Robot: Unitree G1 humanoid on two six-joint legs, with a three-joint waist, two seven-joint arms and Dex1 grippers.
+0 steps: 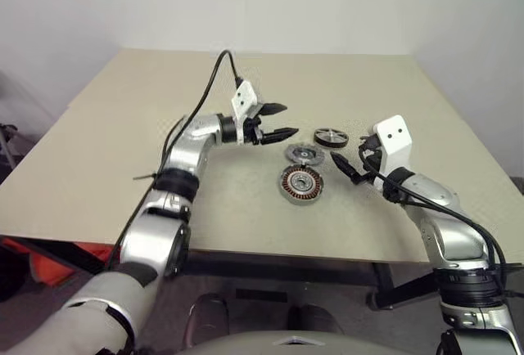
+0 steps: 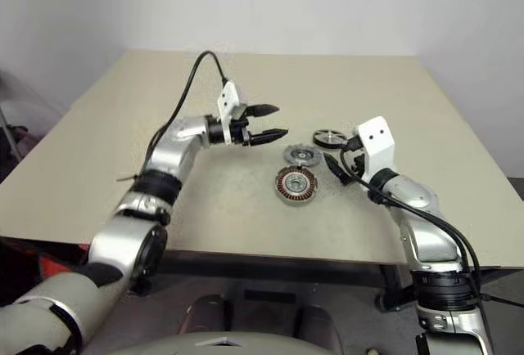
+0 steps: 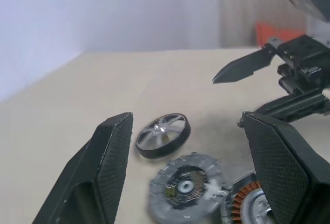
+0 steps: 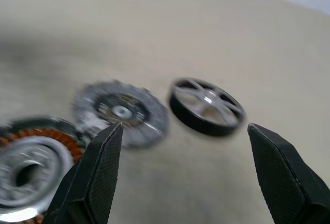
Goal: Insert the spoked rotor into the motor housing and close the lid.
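**3 loose parts crowded together, both tools empty**

Head views: my left tool [image 1: 277, 121] hangs wide and empty above the table [image 1: 106, 150], pointing across toward the parts. My right tool [image 1: 354, 164] is also spread wide and empty, just beside them. The spoked rotor [image 1: 331, 137] lies farthest back, the lid [image 1: 304, 155] in the middle, the motor housing [image 1: 301, 183] nearest me. Lid and housing look to be touching or overlapping at their edges. My worry: both tools converge on the same small patch, so 1 could knock the other or sweep a part sideways.

Left wrist view: between my 2 open fingers [image 3: 105, 167] I see the rotor [image 3: 163, 134] lying flat, the lid [image 3: 190, 194] in front of it, and the right tool close behind. The housing [image 3: 251, 205] is cut off at the frame edge. A thin flat wheel gives little to grip; a pinch could flip it.

Right wrist view: the rotor [image 4: 206, 105] sits between my open fingers [image 4: 93, 182], the lid [image 4: 121, 111] beside it, the housing [image 4: 33, 159] partly cut off. Motion blur keeps me from judging whether the lid rests on the housing rim.
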